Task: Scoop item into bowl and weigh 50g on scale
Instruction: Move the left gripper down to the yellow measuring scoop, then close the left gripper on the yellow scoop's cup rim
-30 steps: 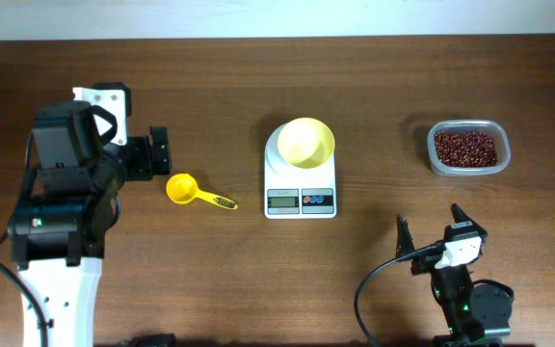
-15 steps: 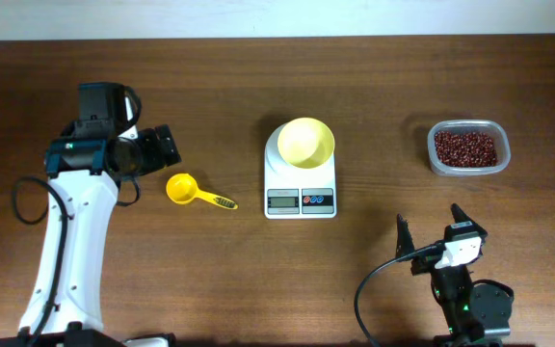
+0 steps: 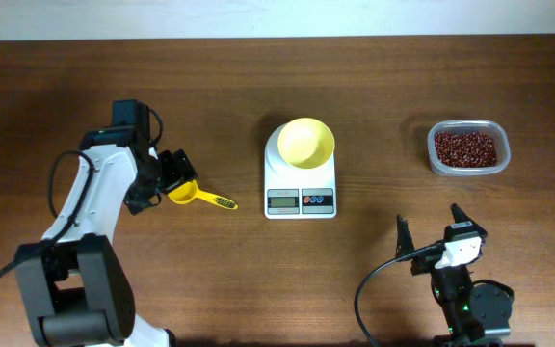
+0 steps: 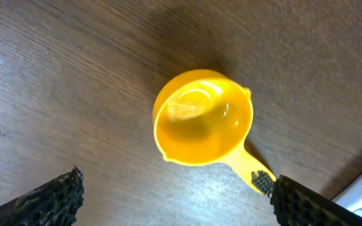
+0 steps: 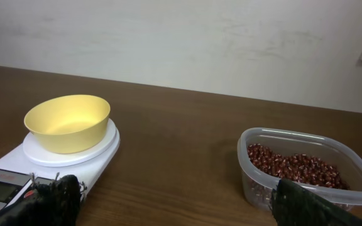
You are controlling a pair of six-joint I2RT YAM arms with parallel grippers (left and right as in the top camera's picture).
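Left wrist view: left pincer hangs wide over the yellow scoop on the desk; next it should probably lower and close on the handle; beans lie in the tub, bowl on the scale

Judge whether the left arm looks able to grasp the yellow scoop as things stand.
Probably yes. The left gripper hangs open right above the scoop, its fingers set wider than the scoop, and only the scale lies near it on the table.
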